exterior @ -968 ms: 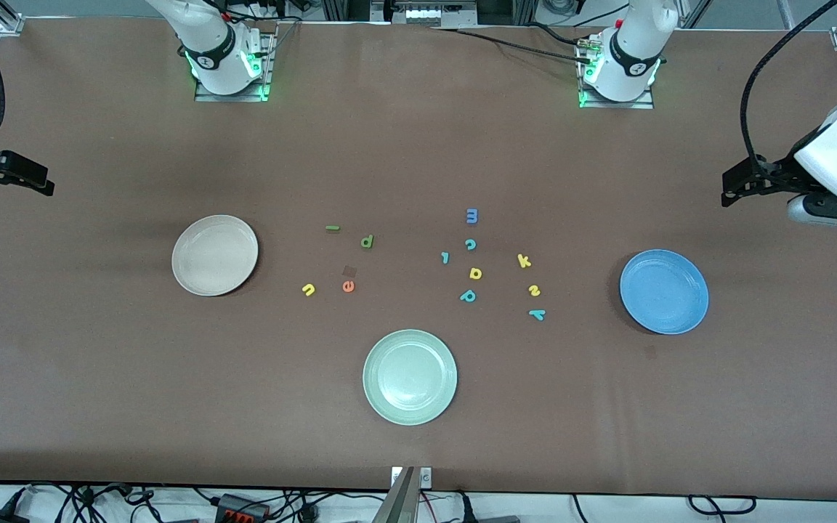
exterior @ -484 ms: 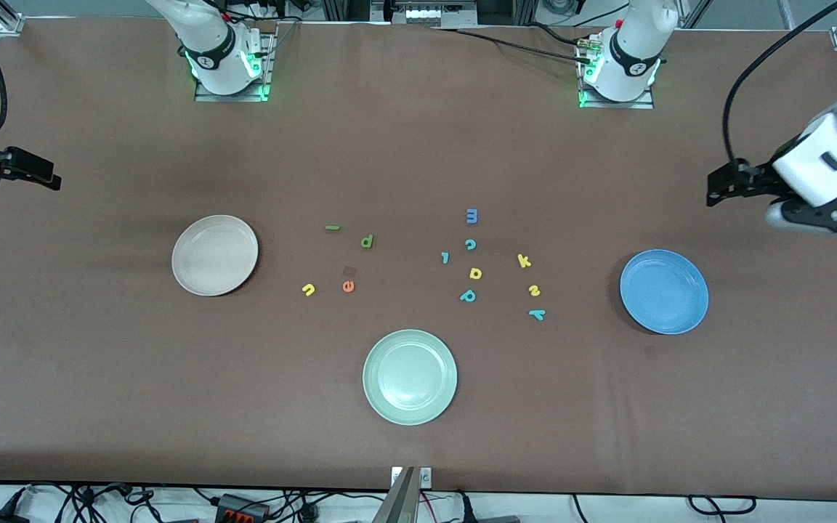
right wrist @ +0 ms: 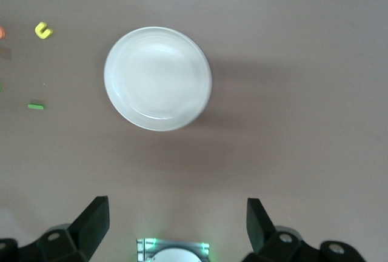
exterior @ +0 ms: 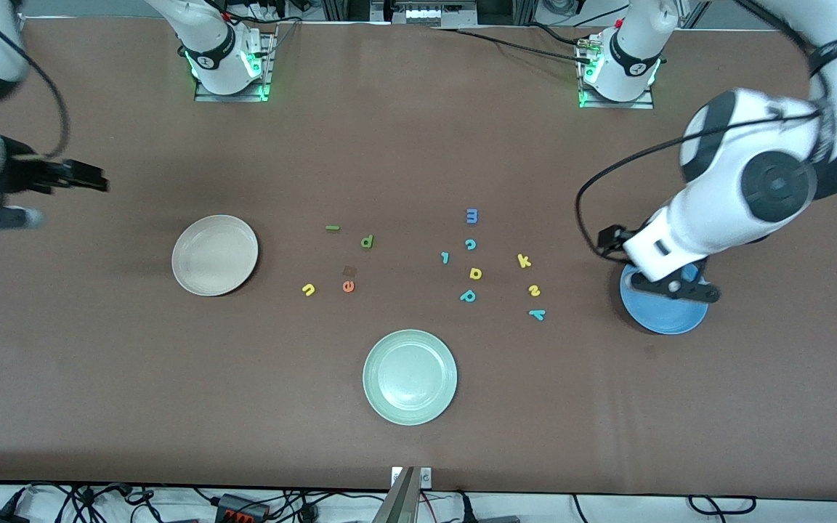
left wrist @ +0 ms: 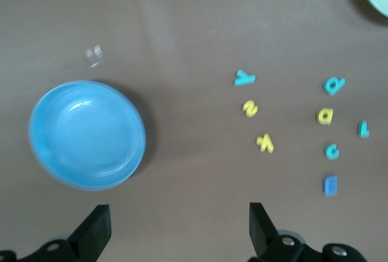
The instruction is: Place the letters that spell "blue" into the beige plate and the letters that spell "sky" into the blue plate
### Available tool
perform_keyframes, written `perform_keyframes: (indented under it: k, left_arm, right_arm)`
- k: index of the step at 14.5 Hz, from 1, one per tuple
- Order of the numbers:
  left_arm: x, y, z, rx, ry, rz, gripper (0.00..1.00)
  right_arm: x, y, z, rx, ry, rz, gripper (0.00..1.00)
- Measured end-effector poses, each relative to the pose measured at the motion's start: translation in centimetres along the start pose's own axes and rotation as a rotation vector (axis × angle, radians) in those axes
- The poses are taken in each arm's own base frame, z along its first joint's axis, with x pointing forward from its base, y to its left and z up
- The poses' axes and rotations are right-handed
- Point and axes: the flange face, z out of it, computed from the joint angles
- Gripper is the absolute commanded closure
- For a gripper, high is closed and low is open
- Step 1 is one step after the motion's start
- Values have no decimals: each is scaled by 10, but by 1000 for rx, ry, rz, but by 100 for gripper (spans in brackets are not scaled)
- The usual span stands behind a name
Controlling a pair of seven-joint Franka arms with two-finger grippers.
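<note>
- The left arm reaches in from its end of the bench, elbow bent, wrist turned downward.
- The left gripper (left wrist: 176,231) hangs in the air with its jaws spread wide, nothing between them.
- The right arm stretches along its end of the bench.
- The right gripper (right wrist: 176,225) is likewise high, jaws wide and empty.

Beige plate (exterior: 214,255) toward right arm's end; blue plate (exterior: 664,312) toward left arm's end. Loose letters (exterior: 474,273) scattered on table (exterior: 418,145) between them. Third plate (exterior: 410,376) nearer front camera than letters.
</note>
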Motion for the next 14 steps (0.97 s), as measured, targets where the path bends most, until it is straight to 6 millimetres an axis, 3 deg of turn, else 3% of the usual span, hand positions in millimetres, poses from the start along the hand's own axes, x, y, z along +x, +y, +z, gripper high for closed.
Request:
perform_keyframes:
  k: [3,5,7,9,10,14]
  left_arm:
    - [24,18,63,-6,16,-58,0]
    - [33,29,110,-12,35,-121,0]
    - [36,39,152,-19,51,-167,0]
    - [35,53,189,-27,72,-195,0]
    - [32,63,204,-29,77,-202,5]
    - [24,82,238,-23,58,-201,39]
  right_arm:
    - [37,-65,90,3,-18,-63,0]
    - [50,-109,146,-18,-23,-72,0]
    - [56,-149,187,-26,-20,-67,0]
    - [63,-184,214,-18,11,-28,0]
    - [67,-197,223,-15,36,-16,0]
    - [91,-226,243,-15,88,-29,0]
